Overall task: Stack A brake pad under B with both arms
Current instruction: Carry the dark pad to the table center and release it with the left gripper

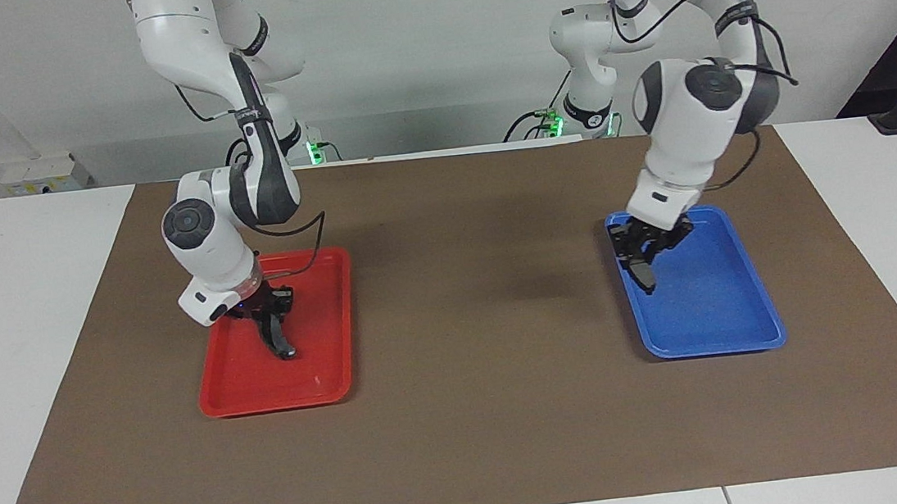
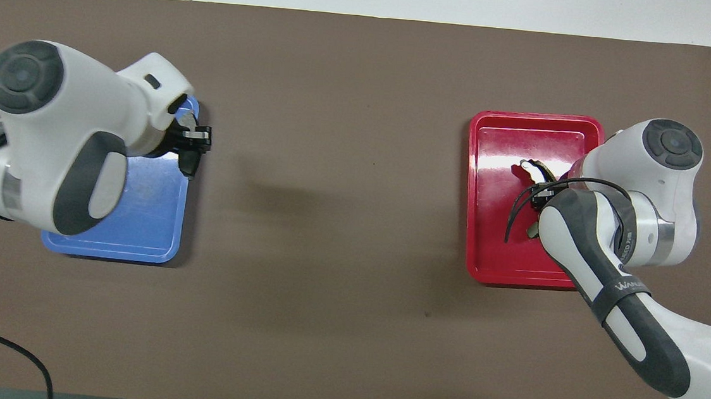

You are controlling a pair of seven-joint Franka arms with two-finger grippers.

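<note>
My left gripper (image 1: 646, 253) is shut on the A brake pad (image 1: 642, 274), the short dark grey pad. It hangs from the fingers, on edge, over the side of the blue tray (image 1: 718, 316) nearer to the red tray. In the overhead view the left gripper (image 2: 193, 142) and the pad (image 2: 188, 162) show at the tray's edge (image 2: 137, 227). My right gripper (image 1: 267, 312) is shut on B (image 1: 277, 338), the longer black crescent pad. B hangs end-down just over the red tray (image 1: 318, 355). From overhead the right arm hides most of B (image 2: 536, 170).
A brown mat (image 1: 494, 379) covers the table between the two trays. The red tray (image 2: 492, 235) lies toward the right arm's end, the blue tray toward the left arm's end. White table shows around the mat.
</note>
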